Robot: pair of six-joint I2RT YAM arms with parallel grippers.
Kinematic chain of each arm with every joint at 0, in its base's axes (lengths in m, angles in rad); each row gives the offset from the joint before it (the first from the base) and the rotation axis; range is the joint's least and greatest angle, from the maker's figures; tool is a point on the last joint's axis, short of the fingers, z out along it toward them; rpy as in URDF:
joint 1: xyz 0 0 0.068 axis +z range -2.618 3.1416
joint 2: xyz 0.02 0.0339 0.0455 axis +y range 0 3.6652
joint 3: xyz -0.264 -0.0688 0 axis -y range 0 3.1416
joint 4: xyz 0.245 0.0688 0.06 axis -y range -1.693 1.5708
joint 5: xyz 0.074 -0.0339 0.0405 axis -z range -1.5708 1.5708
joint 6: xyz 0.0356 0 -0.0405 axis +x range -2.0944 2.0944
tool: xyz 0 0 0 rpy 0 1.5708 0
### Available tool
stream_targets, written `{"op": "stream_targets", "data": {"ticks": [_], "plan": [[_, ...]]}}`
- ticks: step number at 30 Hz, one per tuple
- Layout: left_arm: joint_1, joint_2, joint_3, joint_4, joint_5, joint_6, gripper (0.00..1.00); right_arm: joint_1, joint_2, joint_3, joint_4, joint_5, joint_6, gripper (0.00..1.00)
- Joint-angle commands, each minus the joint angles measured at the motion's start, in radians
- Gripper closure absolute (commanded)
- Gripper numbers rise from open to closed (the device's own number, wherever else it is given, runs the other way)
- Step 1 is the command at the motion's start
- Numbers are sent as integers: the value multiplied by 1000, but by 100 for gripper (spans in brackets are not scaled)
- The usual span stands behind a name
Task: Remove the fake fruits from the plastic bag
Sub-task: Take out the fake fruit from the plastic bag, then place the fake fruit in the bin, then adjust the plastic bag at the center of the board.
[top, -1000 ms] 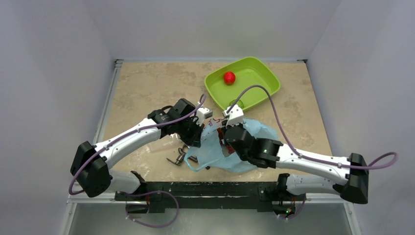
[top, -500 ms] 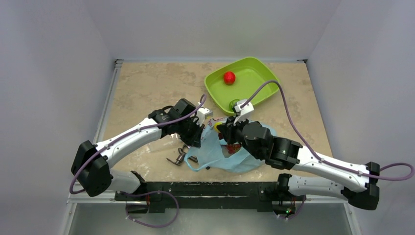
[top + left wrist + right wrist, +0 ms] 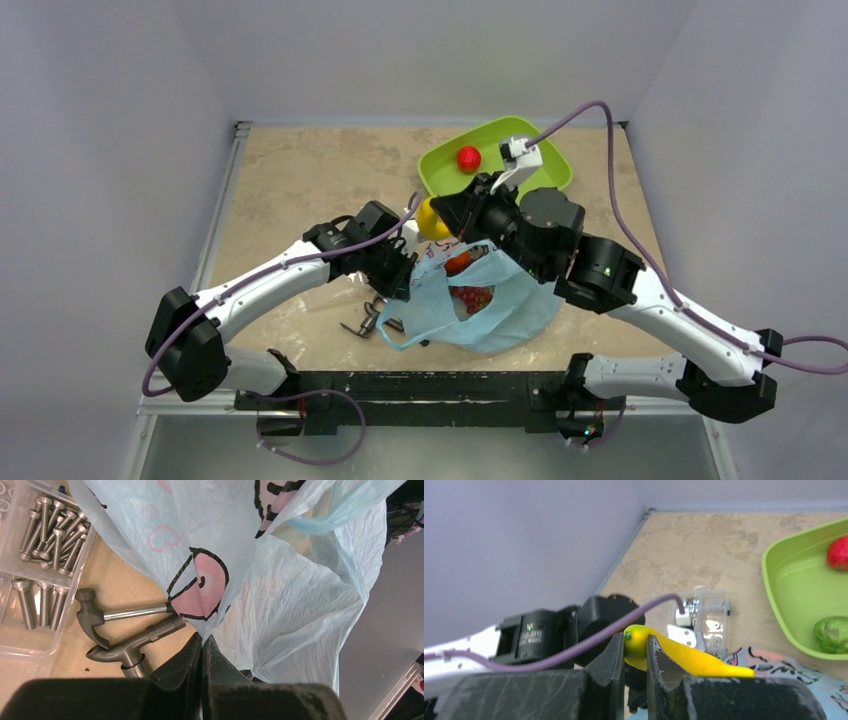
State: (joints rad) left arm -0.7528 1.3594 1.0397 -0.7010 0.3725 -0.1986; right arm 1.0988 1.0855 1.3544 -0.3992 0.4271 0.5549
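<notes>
Right claw (image 3: 634,647): is closing narrowly on the blunt green-tipped end of the banana (image 3: 696,661), gripping it up in the air at the far edge of the bag (image 3: 505,312), outside it.
Left claw (image 3: 202,647): is pressing its dark jaws together on a fold of the bag's film, pinching the near-left rim.
Banana: smooth, glossy yellow plastic, curving gently away from the jaws.
Bag: thin, crinkly, pale blue and see-through, printed with pink shapes in black outline; it is lying open on the table (image 3: 300,180), one loop handle trailing toward the arm bases.
Inside the bag: a knobbly red grape bunch (image 3: 473,298) and a shiny orange-red piece (image 3: 460,262) are showing through the mouth.
Tray (image 3: 545,170): lime-green plastic with rounded corners, holding a bumpy red fruit (image 3: 468,158) and a glossy green fruit (image 3: 833,634).
Beside the bag: a small grey metal hammer (image 3: 92,614), a threaded pipe fitting (image 3: 137,647) and a clear box (image 3: 20,645) of steel bolts (image 3: 47,530).
Table: beige, mottled like stone.
Walls (image 3: 100,120): plain pale lavender-grey, closing in on three sides.
</notes>
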Motion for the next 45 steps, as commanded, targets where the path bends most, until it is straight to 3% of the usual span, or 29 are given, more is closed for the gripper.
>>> {"op": "stream_targets", "data": {"ticks": [1, 5, 13, 16, 20, 22, 24, 26, 27, 29, 31, 35, 39, 45], "plan": [[-5, -3, 28, 1, 17, 13, 100, -81, 42, 127, 23, 9, -10, 100], [-5, -2, 29, 1, 17, 13, 100, -242, 111, 156, 32, -43, -63, 100], [-5, -11, 25, -4, 7, 14, 100, -626, 283, -13, 189, -320, -62, 100], [-5, -9, 26, -5, 6, 14, 100, -708, 361, -38, 283, -438, -24, 100], [-5, -8, 28, -7, 11, 15, 100, -744, 484, 3, 288, -520, 23, 100], [-5, -10, 28, -11, 8, 21, 100, -746, 532, 27, 269, -526, 27, 86], [-5, -19, 26, -15, 16, 28, 84, -746, 564, 37, 255, -524, 21, 63], [-6, -43, 12, -1, 51, 22, 59, -746, 577, 38, 247, -522, -5, 47], [-10, -56, 8, -1, 68, 16, 49, -747, 579, 40, 237, -519, -21, 41], [-19, -88, 2, -3, 95, -16, 20, -747, 571, 56, 186, -479, -64, 33], [-24, -142, -27, 16, 123, -67, 5, -742, 543, 72, 134, -452, -114, 27], [-40, -274, -152, 68, 111, -181, 0, -705, 414, 37, 101, -476, -156, 22], [-87, -354, -241, 93, 42, -264, 0, -544, 274, 18, -3, -399, -201, 18], [-131, -416, -364, 224, -7, -362, 0, -315, 42, -79, -131, -373, -125, 21]]}}
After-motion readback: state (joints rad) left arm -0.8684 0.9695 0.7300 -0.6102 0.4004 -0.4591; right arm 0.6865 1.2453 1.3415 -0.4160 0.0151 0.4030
